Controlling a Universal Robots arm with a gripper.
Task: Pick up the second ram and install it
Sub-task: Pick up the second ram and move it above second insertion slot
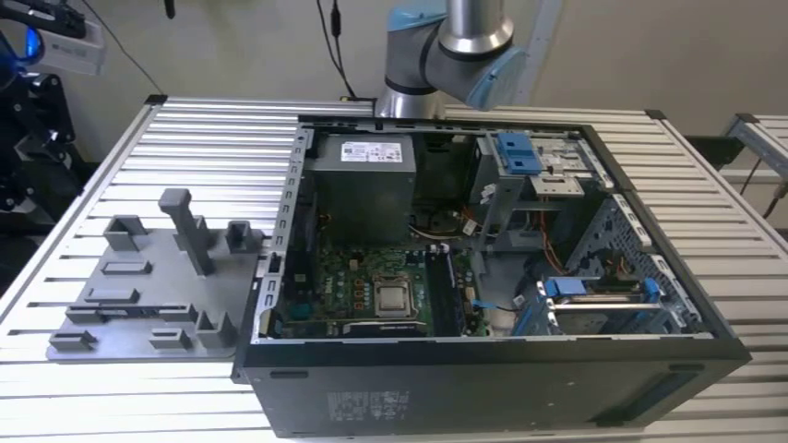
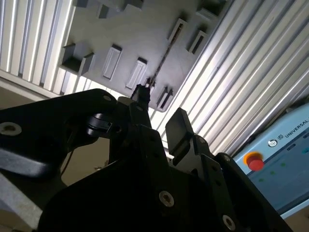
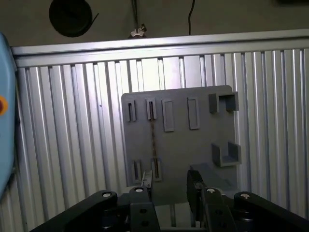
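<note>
At the exterior view's left, the grey plastic tray with upright posts (image 1: 148,277) lies on the slatted aluminium table (image 1: 185,148). The open black computer case (image 1: 493,388) takes up the centre and right. In the first wrist view the thin dark memory stick (image 3: 153,140) stands on edge in the tray's slots, not yet picked up, so lifting and installing both remain. The black gripper (image 3: 170,186) hovers over it, jaws spread and empty. The white sticker (image 1: 373,149) inside the case carries print too small to read.
</note>
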